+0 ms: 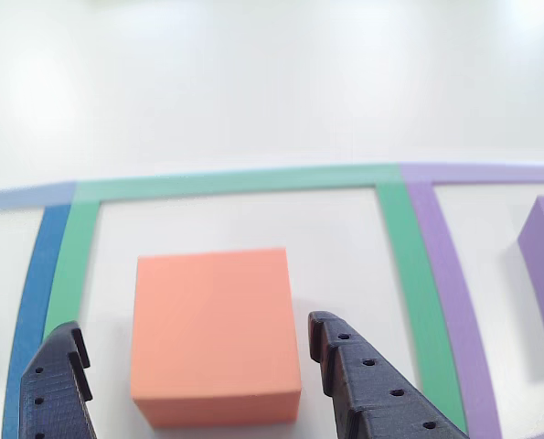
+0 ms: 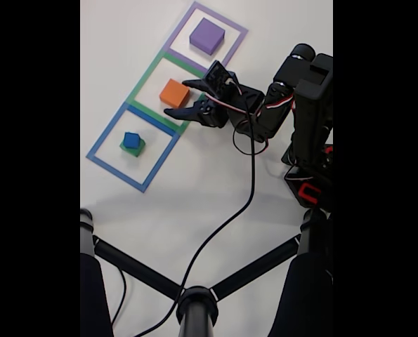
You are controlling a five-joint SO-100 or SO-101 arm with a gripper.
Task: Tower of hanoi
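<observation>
Your hand [image 1: 194, 357] is spread wide and holds nothing, a finger on either side of the orange cube [image 1: 215, 337], which sits flat on the surface inside the green outline [image 1: 403, 265]. You seem mid-approach: advance, then close. The cube has no long axis; its faces lie square to your fingers.

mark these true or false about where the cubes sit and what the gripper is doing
1. The orange cube sits inside the green square outline. True.
2. The blue cube rests on top of the green cube. True.
3. The gripper is shut on the orange cube. False: its fingers stand open on either side of the cube.
4. The purple cube is stacked on the orange cube. False: it stands alone in the purple outline.
</observation>
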